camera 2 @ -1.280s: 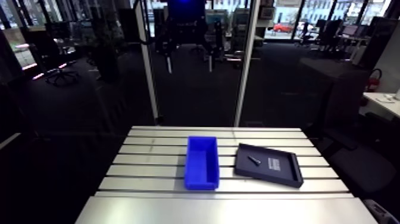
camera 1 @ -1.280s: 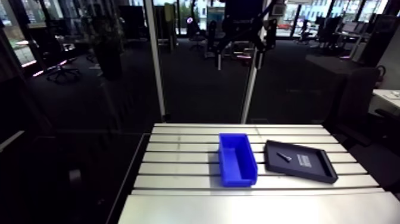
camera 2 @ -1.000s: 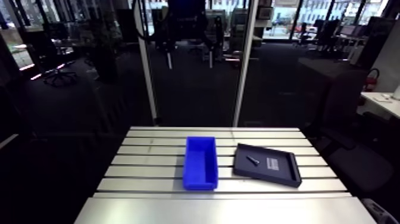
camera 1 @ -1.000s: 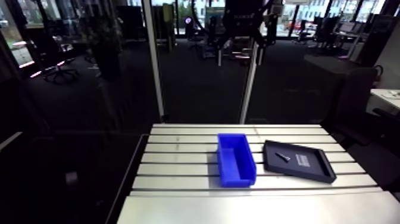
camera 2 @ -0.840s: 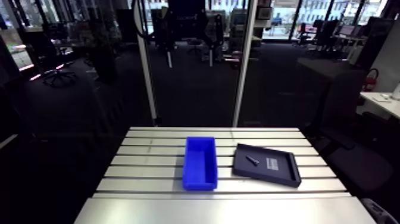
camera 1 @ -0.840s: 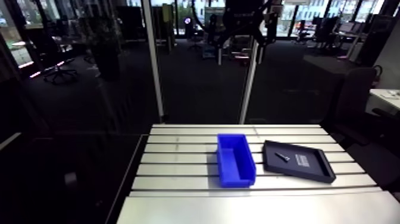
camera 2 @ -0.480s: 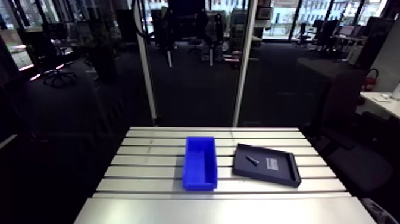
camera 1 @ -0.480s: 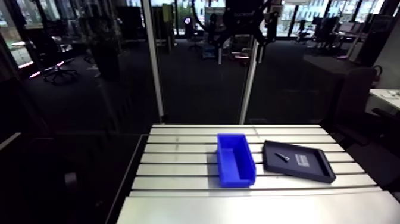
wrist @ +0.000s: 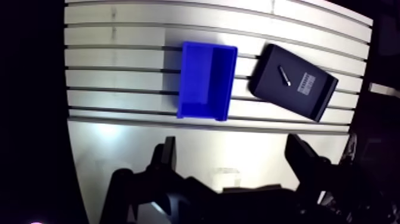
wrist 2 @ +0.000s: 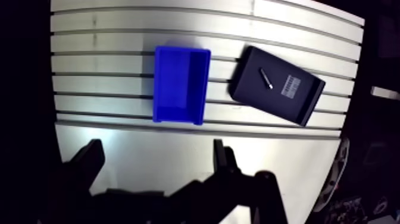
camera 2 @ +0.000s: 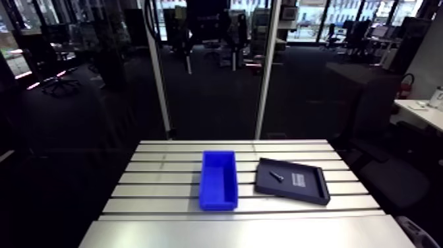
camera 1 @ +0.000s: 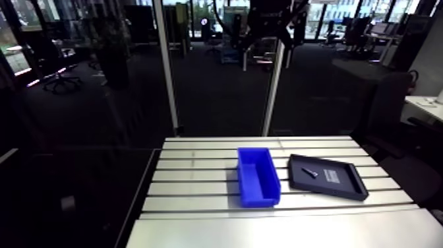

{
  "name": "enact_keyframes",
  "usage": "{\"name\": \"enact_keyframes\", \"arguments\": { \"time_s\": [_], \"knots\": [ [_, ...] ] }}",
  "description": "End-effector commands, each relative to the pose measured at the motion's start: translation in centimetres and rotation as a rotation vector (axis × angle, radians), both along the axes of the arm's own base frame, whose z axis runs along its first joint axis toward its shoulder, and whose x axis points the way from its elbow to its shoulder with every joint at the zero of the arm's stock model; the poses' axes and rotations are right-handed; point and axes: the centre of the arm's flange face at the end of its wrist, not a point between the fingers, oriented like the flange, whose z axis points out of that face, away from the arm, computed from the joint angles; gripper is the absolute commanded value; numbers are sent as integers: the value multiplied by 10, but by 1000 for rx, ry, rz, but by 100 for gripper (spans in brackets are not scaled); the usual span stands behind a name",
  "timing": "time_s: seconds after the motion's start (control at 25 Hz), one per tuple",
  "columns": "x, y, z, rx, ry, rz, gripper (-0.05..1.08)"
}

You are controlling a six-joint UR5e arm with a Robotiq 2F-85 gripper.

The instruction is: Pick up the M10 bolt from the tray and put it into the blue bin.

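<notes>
One M10 bolt (wrist: 284, 76) lies loose in the black tray (wrist: 268, 90), just beside a white label (wrist: 305, 83). Its long axis is slanted across the slots of the desk (wrist: 119, 71). The tray sits beside the blue bin (wrist: 196, 77), near it but apart. From the claw (wrist: 233, 148) the bolt is well ahead and off toward the tray-side finger. The claw hangs high over the desk's near part, facing down, fingers spread wide with nothing between them. A long descent looks necessary.

- A robotics lab or workshop workcell.
- A slotted aluminium table (camera 1: 198, 179).
- 1 blue parts bin (camera 1: 259, 198), 1 black tray (camera 1: 311, 185) with a bolt (camera 1: 308, 172).
</notes>
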Motion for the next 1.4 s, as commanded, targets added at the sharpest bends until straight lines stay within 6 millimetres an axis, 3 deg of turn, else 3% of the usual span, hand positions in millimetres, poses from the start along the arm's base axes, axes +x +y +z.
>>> {"name": "enact_keyframes", "arguments": {
  "time_s": [0.04, 0.2, 0.36, 0.52, 0.68, 0.88, 1.4],
  "knots": [
    [-12, 48, -5, -3, -3, 201, 0],
    [-28, 78, -18, -1, -3, 336, 0],
    [-43, 126, -41, -20, -38, 393, 0],
    [-52, 151, -66, -40, -71, 422, 0],
    [-63, 158, -96, -34, -57, 449, 0],
    [-63, 166, -133, -54, -97, 455, 0],
    [-58, 176, -185, -35, -74, 436, 0]
  ]
}}
